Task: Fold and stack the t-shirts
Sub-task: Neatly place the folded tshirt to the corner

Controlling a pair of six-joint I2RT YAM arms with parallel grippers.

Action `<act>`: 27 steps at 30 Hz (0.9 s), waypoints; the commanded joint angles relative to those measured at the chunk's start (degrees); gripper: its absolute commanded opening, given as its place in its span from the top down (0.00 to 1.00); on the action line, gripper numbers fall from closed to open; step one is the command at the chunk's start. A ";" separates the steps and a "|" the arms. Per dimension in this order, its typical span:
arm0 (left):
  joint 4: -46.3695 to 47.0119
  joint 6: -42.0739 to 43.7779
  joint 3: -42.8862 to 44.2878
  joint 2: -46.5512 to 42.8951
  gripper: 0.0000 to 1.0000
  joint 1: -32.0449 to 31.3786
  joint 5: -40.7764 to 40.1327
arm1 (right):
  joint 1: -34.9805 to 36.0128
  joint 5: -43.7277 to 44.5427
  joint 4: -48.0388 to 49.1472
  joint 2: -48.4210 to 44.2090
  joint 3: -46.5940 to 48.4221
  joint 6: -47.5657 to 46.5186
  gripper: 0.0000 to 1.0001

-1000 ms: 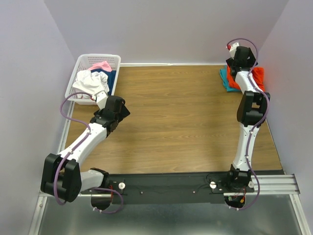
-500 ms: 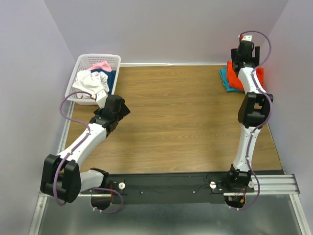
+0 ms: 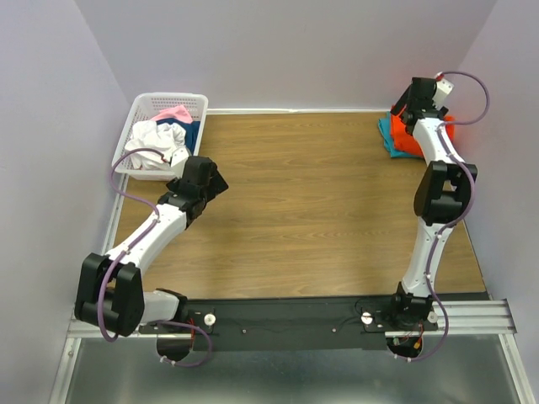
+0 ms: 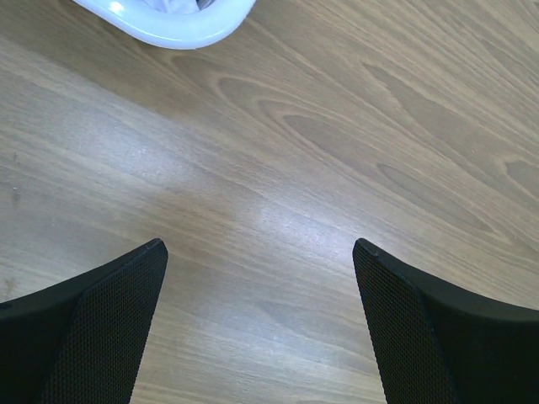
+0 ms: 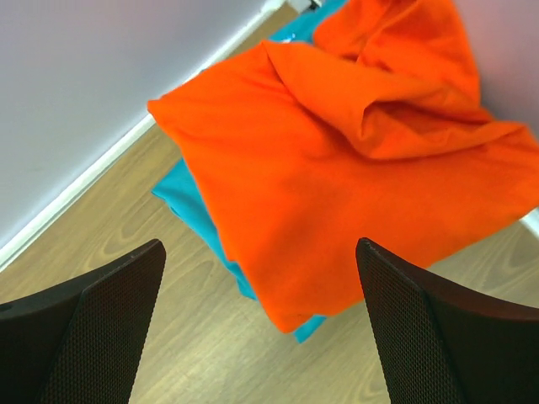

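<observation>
An orange-red t-shirt (image 5: 337, 168) lies loosely folded on a teal-blue t-shirt (image 5: 198, 219) at the table's far right corner; the pile also shows in the top view (image 3: 402, 139). My right gripper (image 5: 261, 252) hovers above the pile, open and empty. A white basket (image 3: 139, 105) at the far left holds white (image 3: 152, 135), pink (image 3: 174, 111) and navy (image 3: 189, 135) shirts. My left gripper (image 4: 257, 248) is open and empty over bare table just right of the basket, whose rim (image 4: 168, 29) shows at the top.
The lilac back wall and its white baseboard (image 5: 76, 198) run close behind the pile. The right wall stands just beyond it. The arm bases sit on a black rail (image 3: 295, 316) at the near edge.
My right wrist has turned a good way, staying over the pile near the right wall. My left gripper has shifted slightly toward the back wall by the basket.
</observation>
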 commanded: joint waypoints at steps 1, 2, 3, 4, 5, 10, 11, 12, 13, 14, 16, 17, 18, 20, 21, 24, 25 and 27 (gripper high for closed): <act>1.18 0.49 1.45 1.06 0.02 0.38 2.83 | -0.50 0.55 -2.25 4.53 1.44 6.95 0.00; 1.09 0.76 1.62 1.58 0.02 0.38 3.36 | -0.76 0.64 -2.34 5.42 2.23 7.13 0.00; 0.57 0.84 2.15 1.93 0.02 0.38 3.63 | -1.03 0.38 -2.34 6.21 2.76 7.48 0.00; 0.13 0.85 2.59 2.20 0.02 0.38 3.63 | -1.29 0.38 -2.42 7.96 3.72 7.66 0.00; -0.74 0.67 3.03 2.46 0.02 0.38 3.46 | -1.64 0.55 -2.43 8.67 3.99 7.83 0.00; -1.19 0.14 3.30 2.03 0.02 0.38 2.76 | -2.87 0.99 -2.43 14.37 9.86 6.87 0.00; -1.28 0.14 3.21 1.94 0.02 0.38 2.84 | -2.96 0.82 -2.34 15.00 11.10 6.78 0.00; -1.28 0.06 3.38 1.94 0.02 0.38 2.76 | -3.14 0.82 -2.34 15.70 11.98 6.52 0.00; -1.28 0.05 3.30 1.94 0.02 0.38 2.84 | -3.31 0.99 -2.34 16.32 12.77 6.52 0.00; -1.37 0.05 3.38 2.11 0.02 0.38 2.58 | -3.49 1.43 -2.34 17.19 14.44 6.69 0.00; -1.72 -0.03 3.73 2.46 0.02 0.38 2.32 | -3.75 0.82 -2.34 18.34 16.03 6.34 0.00; -2.15 -0.03 3.91 2.99 0.02 0.38 2.05 | -3.93 -0.14 -2.34 18.87 16.38 6.34 0.00; -2.33 -0.03 4.26 3.34 0.02 0.38 1.96 | -3.93 -3.02 -2.34 19.05 16.91 5.90 0.00; -2.77 -0.03 4.96 3.96 0.02 0.38 1.88 | -3.93 -6.37 -2.34 19.05 17.18 4.76 0.00; -2.95 -0.03 5.23 4.48 0.02 0.38 1.88 | -4.02 -9.70 -2.34 18.70 17.18 3.28 0.00; -3.04 -0.03 5.75 5.19 0.02 0.38 1.88 | -3.93 -12.19 -2.34 17.47 15.86 1.25 0.00; -3.12 -0.03 5.93 5.45 0.02 0.38 1.96 | -3.93 -11.93 -2.34 16.94 14.90 0.55 0.00; -2.86 -0.12 5.93 5.72 0.02 0.38 2.05 | -3.93 -12.36 -2.34 16.50 14.02 -0.68 0.00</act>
